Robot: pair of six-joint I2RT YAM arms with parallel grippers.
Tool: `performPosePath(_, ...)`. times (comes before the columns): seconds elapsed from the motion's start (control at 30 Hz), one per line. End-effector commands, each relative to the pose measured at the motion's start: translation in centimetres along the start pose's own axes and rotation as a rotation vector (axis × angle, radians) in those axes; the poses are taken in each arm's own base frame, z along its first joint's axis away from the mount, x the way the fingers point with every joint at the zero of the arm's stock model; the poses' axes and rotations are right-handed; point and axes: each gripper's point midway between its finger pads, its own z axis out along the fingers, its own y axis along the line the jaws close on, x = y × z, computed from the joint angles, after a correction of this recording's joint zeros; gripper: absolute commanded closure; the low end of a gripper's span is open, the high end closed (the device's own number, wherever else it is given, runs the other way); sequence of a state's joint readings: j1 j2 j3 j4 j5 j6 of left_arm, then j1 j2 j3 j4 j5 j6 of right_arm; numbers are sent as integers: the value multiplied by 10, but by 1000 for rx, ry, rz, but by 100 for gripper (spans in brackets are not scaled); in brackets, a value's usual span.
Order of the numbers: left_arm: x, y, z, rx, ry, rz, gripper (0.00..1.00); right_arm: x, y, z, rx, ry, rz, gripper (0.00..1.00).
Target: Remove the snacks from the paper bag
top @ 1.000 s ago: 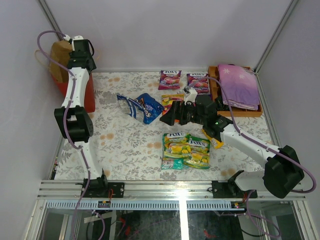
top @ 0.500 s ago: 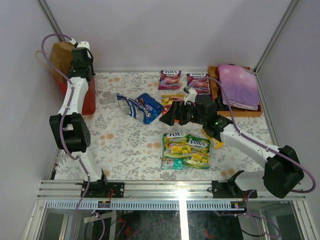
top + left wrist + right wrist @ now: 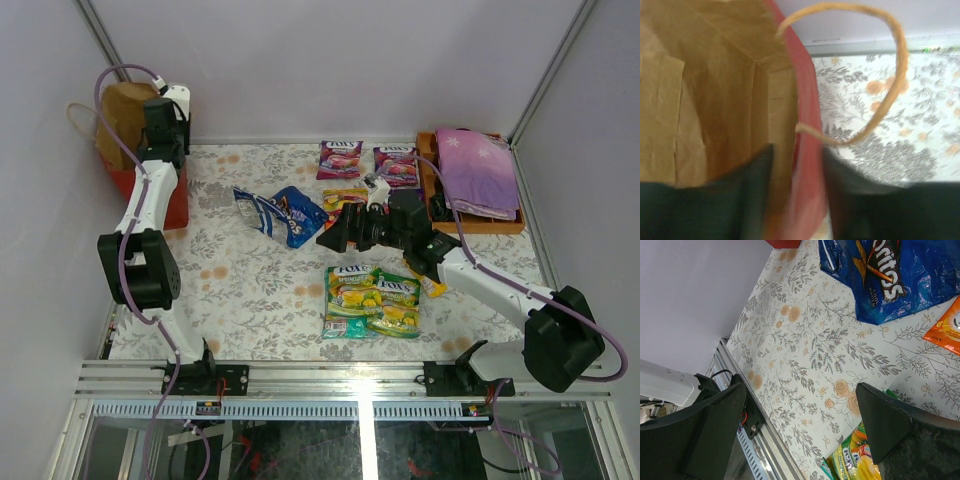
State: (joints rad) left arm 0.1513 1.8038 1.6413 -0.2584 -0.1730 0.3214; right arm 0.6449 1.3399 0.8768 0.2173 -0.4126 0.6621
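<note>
The left arm reaches long and nearly straight to the far left corner of the desk (image 3: 250, 290), its wrist bent down over the paper bag (image 3: 122, 110). The bag stands upright there with its mouth open. In the wrist view the left end effector (image 3: 797, 200) straddles the bag's red side wall. One of its fingers (image 3: 740, 195) is inside against the brown lining and the other is outside, just under the cord handle (image 3: 897, 75). The picture is blurred, but the fingers are apart and do not pinch the wall.

The right arm stretches low and leftward across the middle of the desk. The right end effector (image 3: 330, 237) is spread wide and holds nothing, hovering between the blue Doritos bag (image 3: 285, 212) and the green-yellow pouches (image 3: 372, 298). Two purple pouches (image 3: 340, 158) lie near the far edge, and an orange pouch (image 3: 345, 197) lies just beside the chip bag.
</note>
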Motion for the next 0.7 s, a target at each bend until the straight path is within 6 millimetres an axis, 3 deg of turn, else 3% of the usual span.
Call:
performPosePath(0.0, -38, 16, -3, -67, -116, -8, 18, -11, 11, 0, -52, -34, -35, 0)
performPosePath(0.03, -44, 18, -9, -84, -137, -27, 2, -11, 11, 0, -55, -35, -36, 0)
performPosePath(0.1, -62, 19, -24, -102, -188, -35, 0, -10, 10, 1, -57, -36, -31, 0)
performPosePath(0.2, -100, 23, -63, -173, -263, -54, 0, -9, 11, 3, -65, -30, -27, 1)
performPosePath(0.33, -148, 31, -145, -232, -368, -183, 0, -10, 12, 4, -71, -30, -25, 1)
performPosePath(0.4, -162, 34, -192, -201, -429, -349, 0, -9, 11, 3, -67, -30, -27, 0)
performPosePath(0.43, -169, 41, -226, -171, -473, -462, 0, -9, 10, 3, -63, -32, -27, 0)
performPosePath(0.5, -165, 35, -267, -51, -505, -660, 0, -10, 8, 3, -52, -39, -25, 1)
performPosePath(0.57, -150, 20, -297, 97, -531, -871, 0, -12, 6, 2, -38, -53, -24, 1)
performPosePath(0.67, -112, -25, -310, 344, -502, -1004, 0, -17, 1, -4, 4, -96, -12, 1)
